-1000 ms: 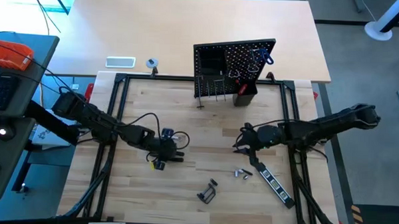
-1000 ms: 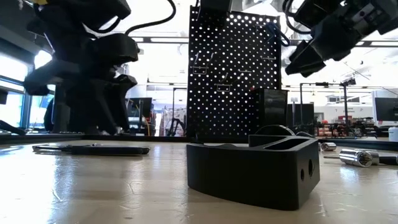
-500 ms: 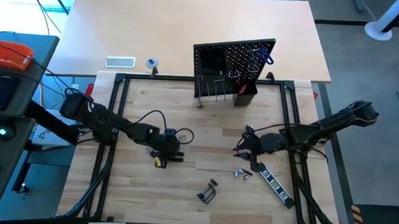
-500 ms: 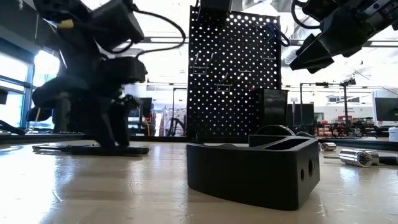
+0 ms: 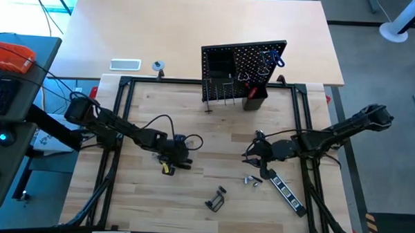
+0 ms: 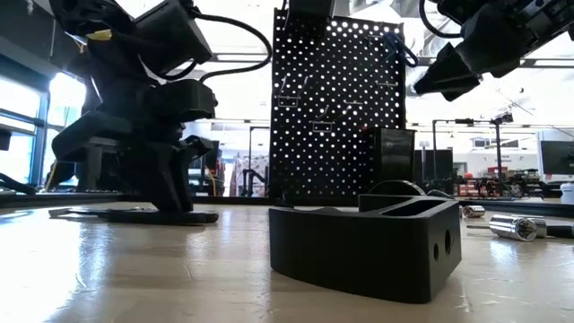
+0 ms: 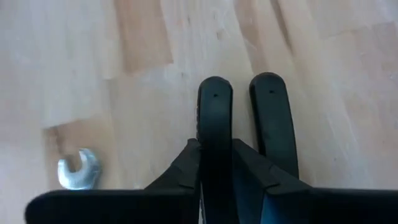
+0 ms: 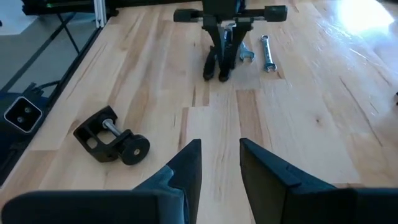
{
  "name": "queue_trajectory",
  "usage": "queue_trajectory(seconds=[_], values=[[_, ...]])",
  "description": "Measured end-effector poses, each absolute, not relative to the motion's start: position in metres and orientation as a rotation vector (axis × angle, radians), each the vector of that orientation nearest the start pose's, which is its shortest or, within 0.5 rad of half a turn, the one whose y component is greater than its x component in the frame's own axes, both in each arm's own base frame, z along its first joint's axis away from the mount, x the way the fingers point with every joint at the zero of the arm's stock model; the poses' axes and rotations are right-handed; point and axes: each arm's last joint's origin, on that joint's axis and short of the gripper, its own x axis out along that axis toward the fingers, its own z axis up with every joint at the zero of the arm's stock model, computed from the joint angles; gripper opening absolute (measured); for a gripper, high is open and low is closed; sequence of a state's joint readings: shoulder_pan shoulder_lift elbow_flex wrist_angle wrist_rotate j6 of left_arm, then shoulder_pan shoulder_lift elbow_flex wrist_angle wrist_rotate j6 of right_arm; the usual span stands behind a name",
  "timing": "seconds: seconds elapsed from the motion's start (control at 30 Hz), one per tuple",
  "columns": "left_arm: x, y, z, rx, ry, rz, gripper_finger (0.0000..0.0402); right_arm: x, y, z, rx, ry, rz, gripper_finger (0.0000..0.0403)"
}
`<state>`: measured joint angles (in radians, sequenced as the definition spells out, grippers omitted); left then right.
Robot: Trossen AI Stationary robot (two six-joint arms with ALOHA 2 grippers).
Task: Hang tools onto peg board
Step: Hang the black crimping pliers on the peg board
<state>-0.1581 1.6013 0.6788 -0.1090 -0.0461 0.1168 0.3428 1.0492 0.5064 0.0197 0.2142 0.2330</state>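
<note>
Left gripper (image 5: 170, 161): now sitting lower than a second ago, tips down at the tabletop; its fingers (image 7: 215, 118) are drawing in to a narrow gap, and whether they are pinching anything cannot be told.
Wrench (image 7: 79, 170): lying on the wood just beside the left fingers.
Right gripper (image 5: 252, 154): hanging at about the same height as before, partly spread, carrying nothing.
Clamp (image 8: 112, 135): resting on the table ahead of the right gripper, unmoved.
Peg board (image 5: 243, 69): standing upright at the far edge, unchanged.
</note>
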Motion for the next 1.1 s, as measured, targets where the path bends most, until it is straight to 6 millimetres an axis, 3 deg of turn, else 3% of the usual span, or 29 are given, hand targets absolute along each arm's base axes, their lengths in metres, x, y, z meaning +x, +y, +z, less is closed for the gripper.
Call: queue_trajectory(seconds=[0.2,0.33,0.5,0.63,0.77,0.9,1.1], values=[[0.279,-0.041,0.146,0.275,0.941,-0.111,0.0044,0.203,0.066,0.21,0.149,0.507,0.051,0.0103],[0.285,-0.042,0.17,0.331,0.848,-0.098,0.0002,0.204,0.066,0.213,0.246,0.48,0.036,0.0103],[0.29,-0.043,0.208,0.414,0.714,-0.071,0.0003,0.205,0.069,0.217,0.306,0.436,0.058,0.0103],[0.286,-0.042,0.224,0.442,0.694,-0.077,0.0003,0.205,0.072,0.218,0.301,0.433,0.065,0.0103],[0.276,-0.04,0.218,0.426,0.816,-0.105,0.0001,0.205,0.076,0.216,0.28,0.432,0.059,0.0103],[0.265,-0.04,0.195,0.355,0.983,-0.127,0.0008,0.21,0.079,0.21,0.253,0.444,0.062,0.0103],[0.245,-0.043,0.163,0.284,1.094,-0.097,0.0048,0.232,0.085,0.189,0.193,0.433,0.067,0.0103]])
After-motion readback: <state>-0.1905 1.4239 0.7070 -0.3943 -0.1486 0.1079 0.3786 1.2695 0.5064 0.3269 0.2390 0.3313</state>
